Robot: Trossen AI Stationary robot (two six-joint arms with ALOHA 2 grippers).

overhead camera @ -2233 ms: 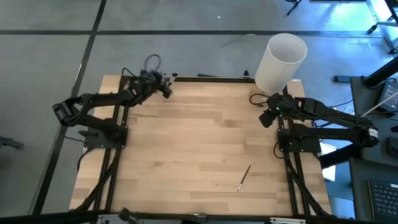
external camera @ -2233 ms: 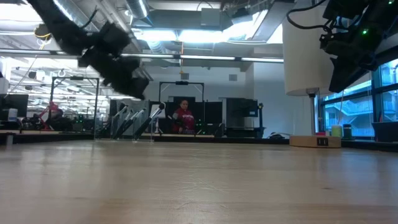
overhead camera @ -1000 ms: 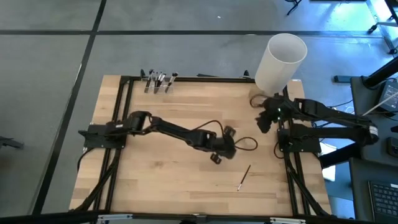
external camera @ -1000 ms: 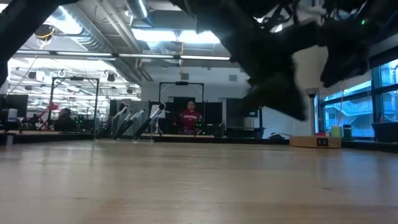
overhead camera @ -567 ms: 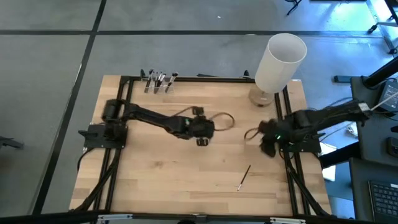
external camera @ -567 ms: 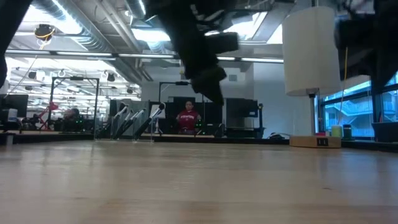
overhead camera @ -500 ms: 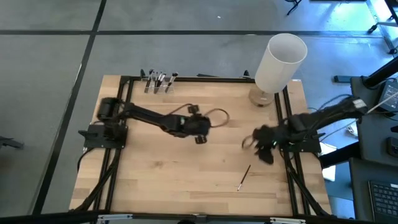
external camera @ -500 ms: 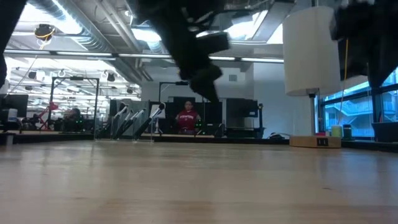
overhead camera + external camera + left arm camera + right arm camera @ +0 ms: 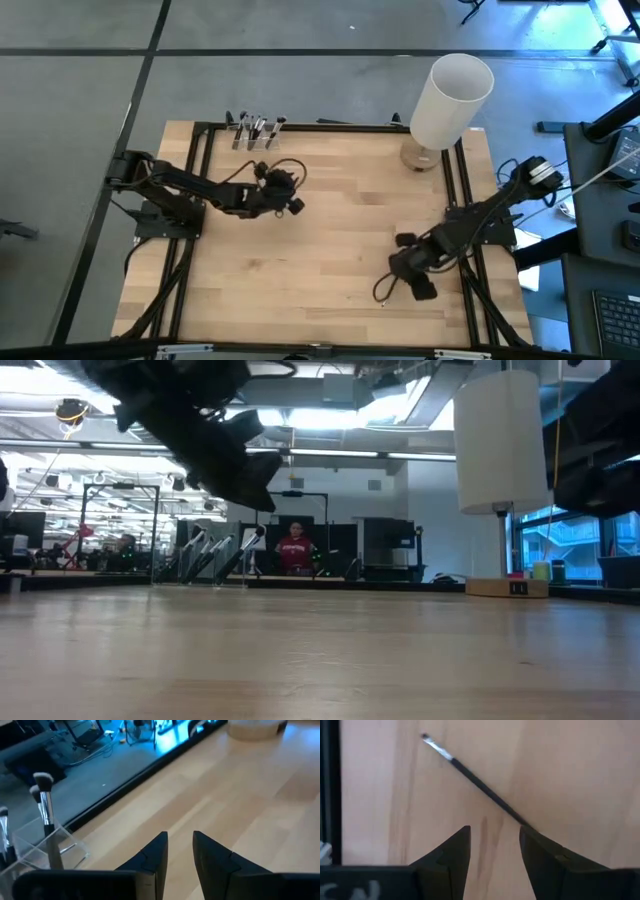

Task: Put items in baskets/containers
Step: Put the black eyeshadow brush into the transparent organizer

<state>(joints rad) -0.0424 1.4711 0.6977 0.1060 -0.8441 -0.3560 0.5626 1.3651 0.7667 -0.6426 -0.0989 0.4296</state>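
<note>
While both arms hang over the tabletop (image 9: 330,200), the scene runs from its near edge to its far edge like this.

Right pincer (image 9: 412,280): near the front right of the tabletop, over the lone brush; fingers (image 9: 451,851) spread apart with bare wood between them, nothing gripped.
Lone brush (image 9: 470,777): flat on the wood just ahead of the right pincer's fingertips, thin dark handle, metal ferrule and small tip at its far end; one end passes behind a finger, and whether they touch cannot be told.
Left pincer (image 9: 290,195): over the left middle of the tabletop, well apart from the right one; its fingers (image 9: 155,857) stand a narrow gap apart, holding nothing.
Cups (image 9: 255,135): clear plastic, at the far left edge of the tabletop, beyond the left pincer.
Brushes in cups (image 9: 45,812): upright, bristles up; the exact count is unclear.
White cylinder (image 9: 450,100): tall, at the far right corner, on a round base.
Room beyond: a person (image 9: 294,550) in red, far off behind the tabletop in the low view.
</note>
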